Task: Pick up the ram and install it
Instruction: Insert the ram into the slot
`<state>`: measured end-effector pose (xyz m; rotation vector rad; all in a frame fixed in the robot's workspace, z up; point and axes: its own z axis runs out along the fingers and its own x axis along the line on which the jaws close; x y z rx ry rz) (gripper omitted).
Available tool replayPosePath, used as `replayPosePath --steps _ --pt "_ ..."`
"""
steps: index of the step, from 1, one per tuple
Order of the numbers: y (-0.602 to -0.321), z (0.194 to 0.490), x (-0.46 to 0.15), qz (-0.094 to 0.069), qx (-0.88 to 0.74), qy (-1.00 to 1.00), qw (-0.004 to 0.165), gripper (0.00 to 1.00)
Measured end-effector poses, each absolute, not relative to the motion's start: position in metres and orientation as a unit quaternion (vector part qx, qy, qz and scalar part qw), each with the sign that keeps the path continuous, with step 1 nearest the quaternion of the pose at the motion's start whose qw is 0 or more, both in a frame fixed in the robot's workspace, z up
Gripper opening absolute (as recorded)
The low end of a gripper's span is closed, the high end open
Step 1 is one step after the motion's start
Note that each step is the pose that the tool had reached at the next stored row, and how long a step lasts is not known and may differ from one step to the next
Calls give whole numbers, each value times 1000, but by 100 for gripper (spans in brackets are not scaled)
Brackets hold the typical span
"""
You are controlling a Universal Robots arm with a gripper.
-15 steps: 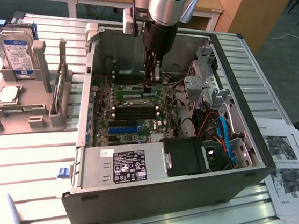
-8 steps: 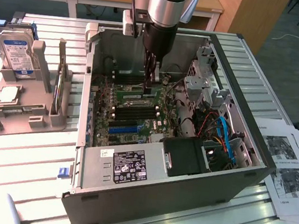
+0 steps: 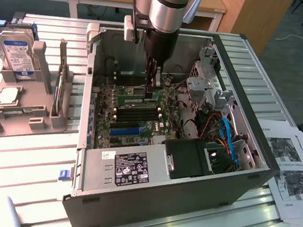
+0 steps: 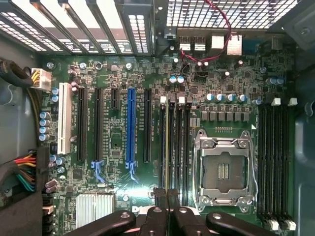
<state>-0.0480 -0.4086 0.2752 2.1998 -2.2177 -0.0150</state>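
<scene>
Watching the gripper low over the memory slots, we cannot tell whether it grips the ram, and we fear a skewed push jamming a latch.

Matt grey sheet-metal computer case on a ribbed, shiny metal table; inside, a green lacquered circuit board, a bright finned metal heat sink and matt black jaws; printed paper sheets alongside.
</scene>
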Motion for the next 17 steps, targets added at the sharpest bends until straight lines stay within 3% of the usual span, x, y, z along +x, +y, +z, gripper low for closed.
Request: replayPosePath --steps 17 --pt "-409 266 -44 -5 700 -714 9 11"
